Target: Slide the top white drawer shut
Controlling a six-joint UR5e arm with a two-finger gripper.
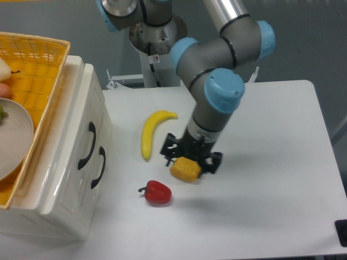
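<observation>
Single fixed camera view, looking down on the white table [271, 162].

We see the white cabinet [65, 206] at the left edge of the table. The top white drawer [81, 122] sits flush with the cabinet front, so it looks shut; its black arched handle [87, 145] stands out from the front. Just below and beside it is the lower drawer front [89, 189] with its own black handle [100, 168], also flush.

On top of the cabinet we note a yellow wicker basket [40, 70] holding a pale plate [13, 141], with bits of fruit at the far left edge, too cropped to name.

The arm [217, 70] comes down from the top centre, grey links with blue joint caps. The gripper [191, 160] is well apart from the cabinet, over the middle of the table, directly above the yellow pepper [185, 169]. The fingers are wide apart, but we cannot tell if they touch the pepper.

A banana [150, 132] lies between the cabinet and the gripper, clear of both. A red pepper [157, 192] lies near the yellow pepper, toward the front edge, not touching it.

A dark object [341, 232] is cut off at the lower right corner.
</observation>
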